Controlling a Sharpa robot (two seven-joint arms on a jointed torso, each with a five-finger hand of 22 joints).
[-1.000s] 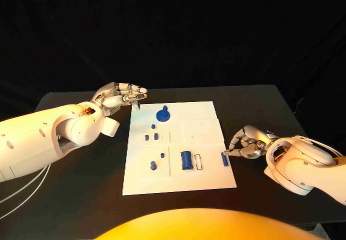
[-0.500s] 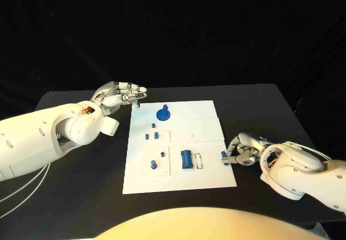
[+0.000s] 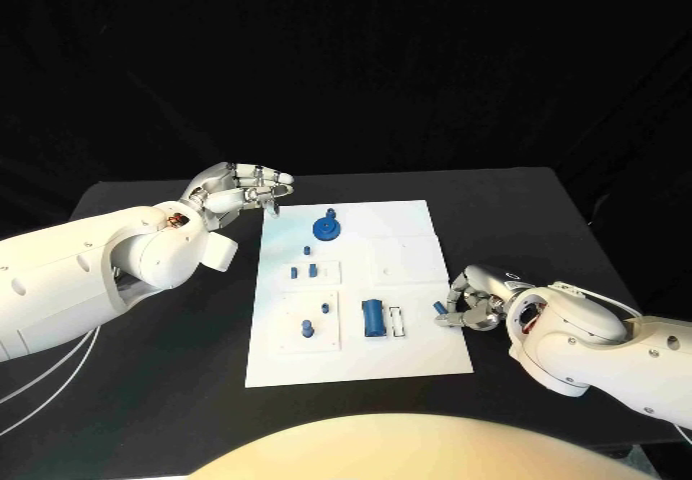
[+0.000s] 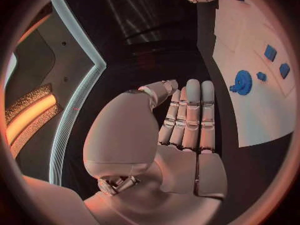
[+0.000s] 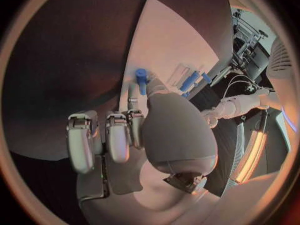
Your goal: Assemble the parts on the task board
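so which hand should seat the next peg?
Right. The right hand already pinches a blue peg at the board's right edge; the left hand hovers off its far left corner, holding nothing.

I can read no text, label, brand, number or sign from here, neither on the task board (image 3: 361, 350), its blue parts (image 3: 327, 231), nor the table (image 3: 519, 220).

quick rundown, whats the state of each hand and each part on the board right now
left hand: holds nothing, fingers curled, raised off the task board's far left corner
right hand: pinches a small blue peg at the board's right edge
blue gear: flat on the board's far end
blue block: sits on the near half
small blue pieces: stand in the left panel
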